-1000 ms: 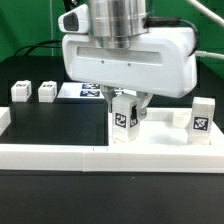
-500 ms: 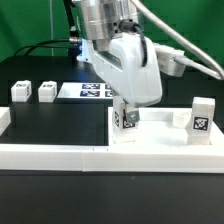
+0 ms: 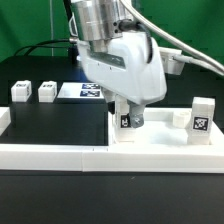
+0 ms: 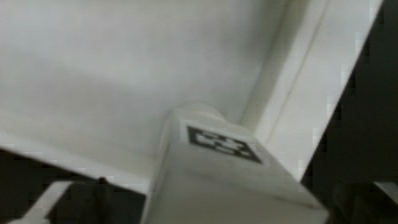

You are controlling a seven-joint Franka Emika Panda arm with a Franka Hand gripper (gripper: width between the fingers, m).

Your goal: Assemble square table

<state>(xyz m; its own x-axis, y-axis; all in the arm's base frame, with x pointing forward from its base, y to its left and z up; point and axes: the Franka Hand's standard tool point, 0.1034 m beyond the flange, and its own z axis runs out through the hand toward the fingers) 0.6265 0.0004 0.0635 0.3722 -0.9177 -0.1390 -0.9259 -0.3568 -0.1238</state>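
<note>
Exterior view: our gripper point(image 3: 128, 114) sits around a leg point(image 3: 124, 124) standing in the tabletop point(image 3: 160, 137) corner. We cannot tell if it grips. If the leg is loose, lifting crookedly could tip it.

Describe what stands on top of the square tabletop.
Two tagged legs stand on the tabletop: one leg at its near corner, below the claw, another leg toward the exterior view's right. The arm covers the tabletop's far left part, so anything there is unseen.
</note>
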